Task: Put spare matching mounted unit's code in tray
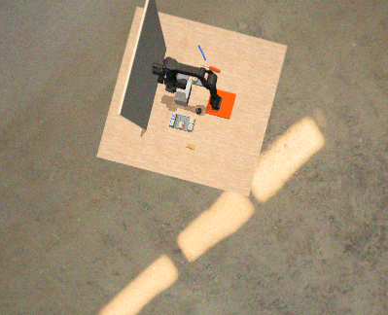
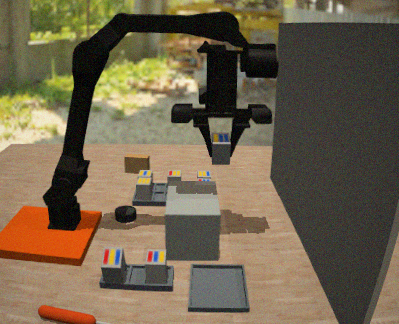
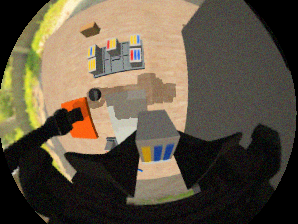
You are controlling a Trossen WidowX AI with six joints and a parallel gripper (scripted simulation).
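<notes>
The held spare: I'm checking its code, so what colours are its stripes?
Yellow, blue, blue on the spare in the pincer; the wrist view shows it best.

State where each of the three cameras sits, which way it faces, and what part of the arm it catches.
Top: high overhead, looking straight down on the wooden table; the whole arm shows, from its orange base plate.
Exterior: raised above the table beyond the grey tray, facing the arm; the gripper hangs shut on a spare block.
Wrist: on the gripper, looking down past its dark fingers at the held block.
Shared: exterior and wrist both show the block's yellow-and-blue stripes and the grey wall panel.
</notes>
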